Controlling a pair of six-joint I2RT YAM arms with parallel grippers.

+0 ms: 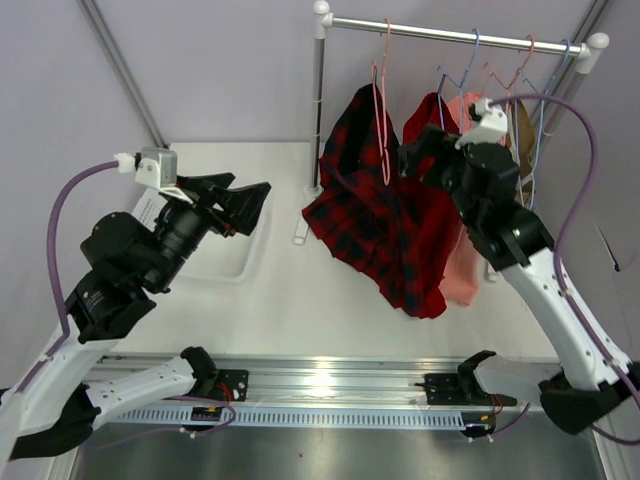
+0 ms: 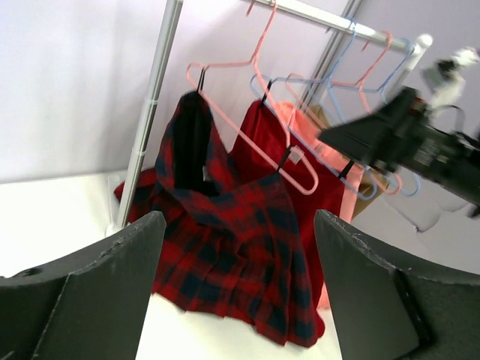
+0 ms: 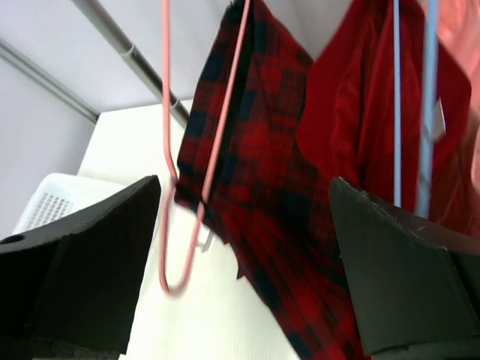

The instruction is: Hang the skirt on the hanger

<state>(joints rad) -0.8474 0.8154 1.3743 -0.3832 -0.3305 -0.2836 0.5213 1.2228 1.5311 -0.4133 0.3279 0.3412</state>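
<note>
**Both pincers apart and empty; skirt hangs by both upper corners from the pink hanger**

The right pincer point(image 1: 413, 163) has its fingers spread with nothing between them. It is raised at the clothes rack, just beside the upper part of the skirt point(image 1: 375, 230) and facing it. In its own wrist view the right pincer point(image 3: 246, 184) frames the thin wire of the hanger point(image 3: 166, 75) and the plaid skirt point(image 3: 255, 150) beyond the fingertips. Whether a finger touches the wire or the cloth cannot be told.

The left pincer point(image 1: 258, 207) is also spread and holds nothing. It hangs above the left part of the worktop point(image 1: 300, 310), over a white bin point(image 1: 235, 258), well apart from the skirt and pointed towards the rack. The left wrist view shows the left pincer point(image 2: 238, 217) aimed at the skirt point(image 2: 225, 255), with the right arm's dark pincer at the far right.

The pale-pink hanger point(image 1: 384, 140) hangs by its hook from the metal rail point(image 1: 450, 33), near the upright post point(image 1: 318, 100). Both upper corners of the skirt are caught at dark clips at the ends of the hanger point(image 2: 225, 64). From there the cloth slants down and to the right, and its lower edge rests on the worktop.

Just to the right of the skirt hangs a plain red garment point(image 1: 430, 120), then a salmon-pink garment point(image 1: 465, 270). Blue hangers point(image 1: 470, 60) hang further along the rail.
</note>
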